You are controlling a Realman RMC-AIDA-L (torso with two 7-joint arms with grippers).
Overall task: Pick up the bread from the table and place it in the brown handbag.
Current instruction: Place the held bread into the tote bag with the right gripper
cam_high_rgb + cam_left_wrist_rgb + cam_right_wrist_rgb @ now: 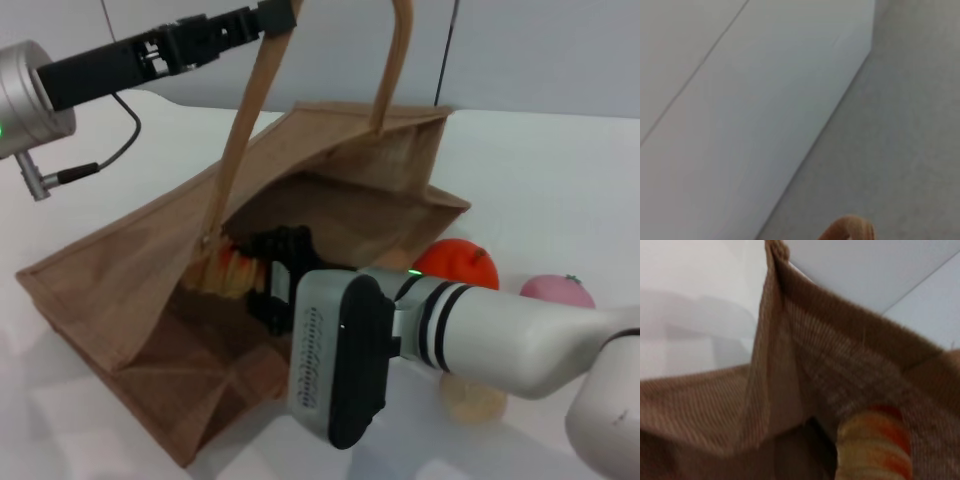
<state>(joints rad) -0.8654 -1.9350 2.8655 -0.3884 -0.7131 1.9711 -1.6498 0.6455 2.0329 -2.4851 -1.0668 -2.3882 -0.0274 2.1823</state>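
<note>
Bread point(222, 272) clenched in right hand point(262, 278) inside brown handbag point(120, 290), left hand point(272, 18) clamping strap handle point(240, 130)

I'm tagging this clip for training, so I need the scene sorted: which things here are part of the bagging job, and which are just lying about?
Part of the job:
- bread, held by the right gripper inside the bag's mouth
- brown handbag, one strap lifted by the left gripper
- table

Just lying about:
- orange fruit
- pink fruit
- pale round item, partly hidden under the right arm
</note>
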